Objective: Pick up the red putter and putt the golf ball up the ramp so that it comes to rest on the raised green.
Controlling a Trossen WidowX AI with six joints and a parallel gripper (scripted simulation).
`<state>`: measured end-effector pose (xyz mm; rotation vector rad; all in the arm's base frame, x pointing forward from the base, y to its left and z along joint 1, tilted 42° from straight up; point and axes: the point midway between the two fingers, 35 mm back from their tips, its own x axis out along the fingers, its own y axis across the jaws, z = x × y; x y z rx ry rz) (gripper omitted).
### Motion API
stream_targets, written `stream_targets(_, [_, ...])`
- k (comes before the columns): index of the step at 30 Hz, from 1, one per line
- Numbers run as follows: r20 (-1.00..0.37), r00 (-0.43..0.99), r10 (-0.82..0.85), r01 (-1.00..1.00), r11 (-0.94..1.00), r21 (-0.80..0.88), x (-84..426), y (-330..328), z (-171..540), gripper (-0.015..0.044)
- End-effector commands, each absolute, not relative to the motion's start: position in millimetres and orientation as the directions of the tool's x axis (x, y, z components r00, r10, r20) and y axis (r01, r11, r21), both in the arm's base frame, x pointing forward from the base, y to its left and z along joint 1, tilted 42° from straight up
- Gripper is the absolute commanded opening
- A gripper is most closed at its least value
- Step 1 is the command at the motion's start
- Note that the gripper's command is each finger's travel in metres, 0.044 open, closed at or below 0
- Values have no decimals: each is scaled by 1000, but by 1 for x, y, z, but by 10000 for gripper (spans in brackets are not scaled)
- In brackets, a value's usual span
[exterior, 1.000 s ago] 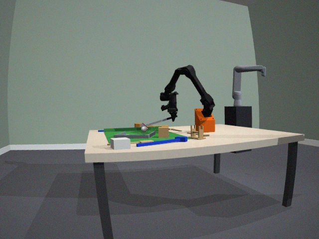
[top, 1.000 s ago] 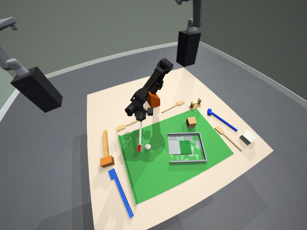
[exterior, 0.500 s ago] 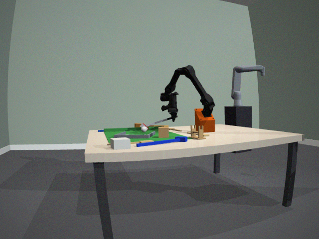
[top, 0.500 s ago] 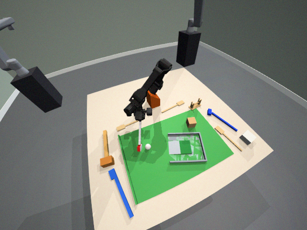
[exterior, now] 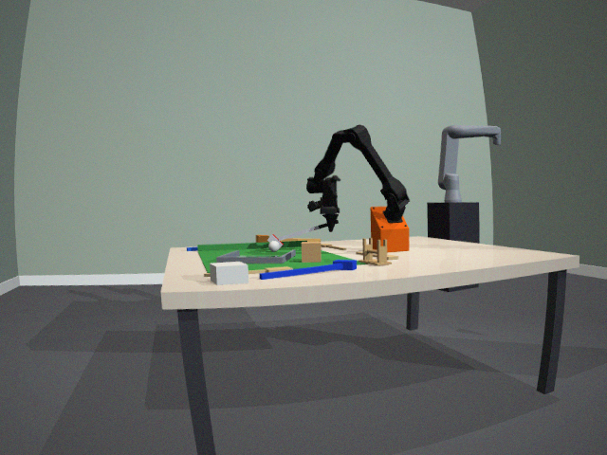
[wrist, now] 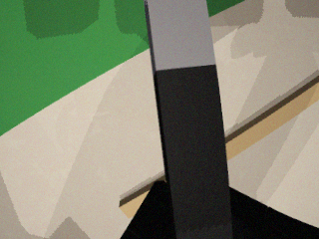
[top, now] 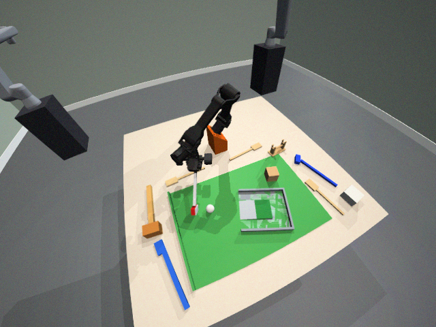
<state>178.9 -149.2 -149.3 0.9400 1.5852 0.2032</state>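
Note:
My gripper [top: 195, 169] [exterior: 331, 227] is shut on the red putter [top: 194, 190] [exterior: 300, 231] [wrist: 189, 124], by the black grip of its grey shaft. The shaft slopes down to the red and white head, which is low over the green mat [top: 214, 257], left of the white golf ball [top: 210, 208] [exterior: 273, 245] in the top view. A small gap shows between head and ball there. I cannot tell if the head touches the mat. The light grey ramp [top: 247, 209] and raised green [top: 263, 209] lie right of the ball, inside a grey border [top: 267, 229]. The wrist view hides head and ball.
A wooden block [top: 272, 174] [exterior: 311, 251] stands on the mat behind the border. A wooden mallet [top: 152, 229] and a long blue club [top: 173, 276] lie left of the mat. A blue hammer [top: 317, 171], a white block [top: 351, 195] and a small wooden stand [top: 277, 150] are on the right.

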Motion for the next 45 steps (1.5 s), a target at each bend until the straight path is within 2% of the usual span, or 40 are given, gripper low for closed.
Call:
stream_targets(1, [-755,51,653,451,660,601,179,-153,-150,0])
stream_targets(7, [-754,50,655,452,659,602,191,-140,-137,0])
stream_targets(13, [-755,53,653,452,659,601,233,-87,-86,0])
stream_targets(17, [-749,53,661,450,654,609,243,-61,-66,0])
stream_targets(32, [-750,52,659,450,655,607,240,-100,-23,0])
stream_targets(45, [-743,46,668,459,646,609,238,-94,-28,0])
